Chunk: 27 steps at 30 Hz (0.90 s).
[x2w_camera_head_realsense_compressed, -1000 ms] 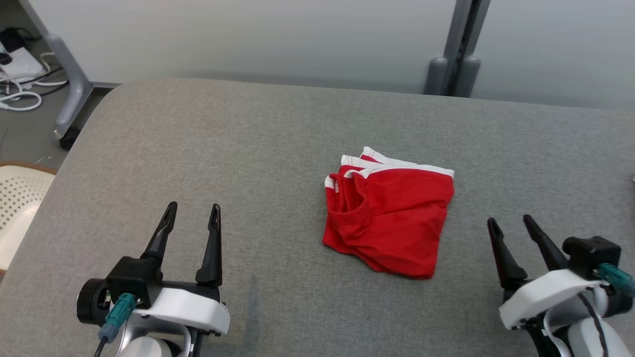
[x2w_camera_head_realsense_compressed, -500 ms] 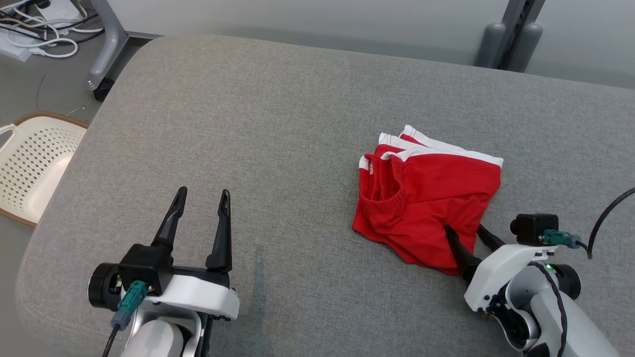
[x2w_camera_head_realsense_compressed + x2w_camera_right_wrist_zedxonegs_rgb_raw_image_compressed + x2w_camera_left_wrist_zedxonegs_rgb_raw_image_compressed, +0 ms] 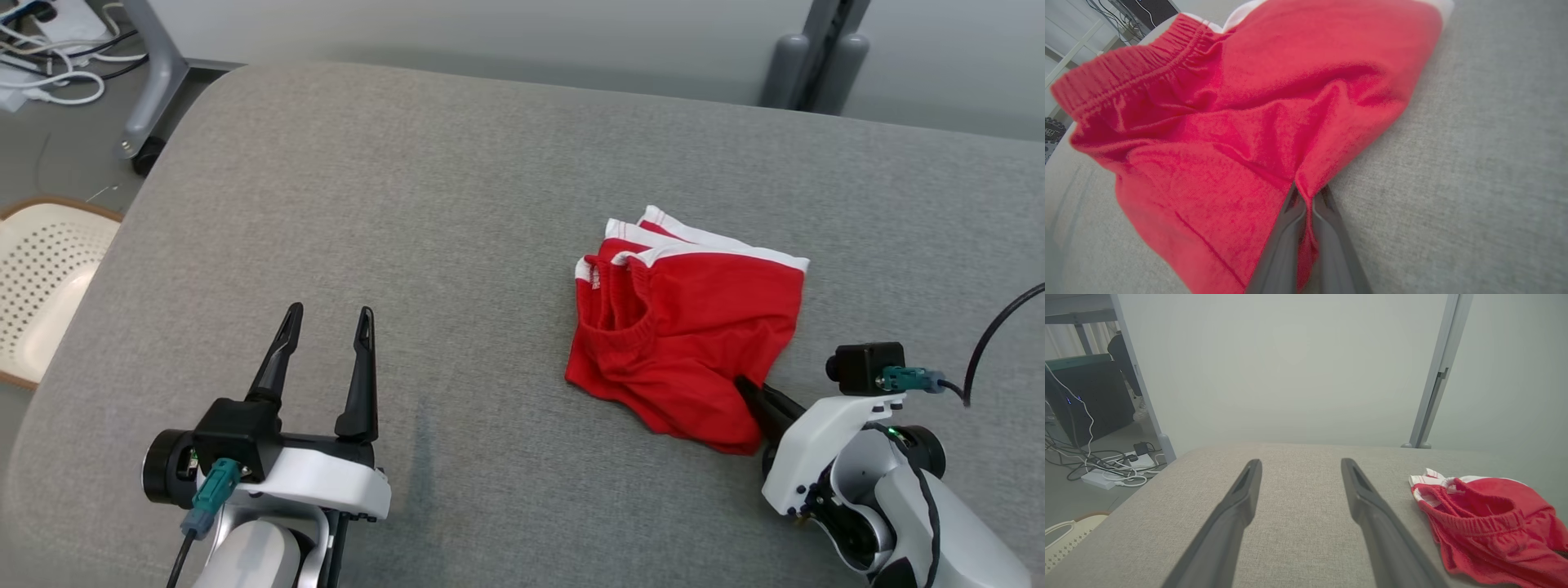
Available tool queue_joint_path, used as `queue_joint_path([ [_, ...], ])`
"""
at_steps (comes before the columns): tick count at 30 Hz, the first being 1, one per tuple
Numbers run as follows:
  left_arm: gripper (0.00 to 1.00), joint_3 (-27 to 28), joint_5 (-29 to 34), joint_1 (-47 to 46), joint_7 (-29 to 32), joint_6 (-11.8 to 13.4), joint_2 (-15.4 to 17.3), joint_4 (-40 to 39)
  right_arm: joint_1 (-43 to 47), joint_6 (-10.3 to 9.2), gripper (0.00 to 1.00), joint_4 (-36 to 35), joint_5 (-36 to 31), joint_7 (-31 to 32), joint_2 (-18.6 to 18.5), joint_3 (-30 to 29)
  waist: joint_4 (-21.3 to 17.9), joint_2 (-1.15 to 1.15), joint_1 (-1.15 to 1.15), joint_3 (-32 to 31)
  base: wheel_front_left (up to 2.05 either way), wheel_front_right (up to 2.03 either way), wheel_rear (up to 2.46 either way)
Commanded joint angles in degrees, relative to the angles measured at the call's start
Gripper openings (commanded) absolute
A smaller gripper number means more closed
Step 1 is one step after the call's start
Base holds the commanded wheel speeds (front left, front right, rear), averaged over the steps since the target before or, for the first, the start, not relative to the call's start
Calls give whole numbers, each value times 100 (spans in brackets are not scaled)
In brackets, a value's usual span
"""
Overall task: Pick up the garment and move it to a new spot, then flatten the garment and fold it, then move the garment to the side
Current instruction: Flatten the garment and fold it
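A folded red garment [image 3: 682, 335] with white trim and an elastic waistband lies right of centre on the grey padded table [image 3: 408, 204]. My right gripper [image 3: 749, 389] is shut on the garment's near right edge; the right wrist view has a ridge of red cloth [image 3: 1249, 122] pinched between the two dark fingers [image 3: 1286, 241]. My left gripper [image 3: 325, 320] stands open at the lower left, a good way left of the garment, nothing between its fingers. From the left wrist, the garment [image 3: 1486, 522] lies to the right of the gripper [image 3: 1300, 465].
A cream perforated basket [image 3: 41, 286] sits on the floor off the table's left edge. Cables and a power strip [image 3: 49, 49] lie on the floor at the far left by a grey frame leg [image 3: 155, 73]. A grey post [image 3: 808, 57] stands behind the table.
My right gripper came in from the right and has shut on the garment's near right edge. The head camera has shifted. The left gripper stays open.
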Motion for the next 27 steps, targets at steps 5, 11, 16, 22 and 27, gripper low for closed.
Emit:
queue_joint_path([
  [5, 100, 29, 7, 18, -27, 34, 42, -35, 139, -1, 0, -264, -57, -227, -316, 247, -334, 0, 0, -85, 0, 0, 0],
  [11, 100, 38, -5, 48, -21, 66, 84, -106, 312, -1, 0, -772, -358, -315, -898, 336, -1030, 0, 0, -103, 0, 0, 0],
  [16, 100, 16, 26, -46, -2, 80, 111, -184, 425, -1, 0, -1200, -580, -198, -1294, 219, -1483, 0, 0, -4, 0, 0, 0],
  [22, 100, -39, 92, -279, 66, 43, 157, -277, 217, -1, 0, -1467, -648, -73, -1545, 231, -1907, 0, 0, 312, 0, 0, 0],
  [27, 100, -72, 159, -494, 162, 38, 222, -397, -306, -1, 0, -1553, -599, -170, -1766, 491, -2224, 0, 0, 680, 0, 0, 0],
])
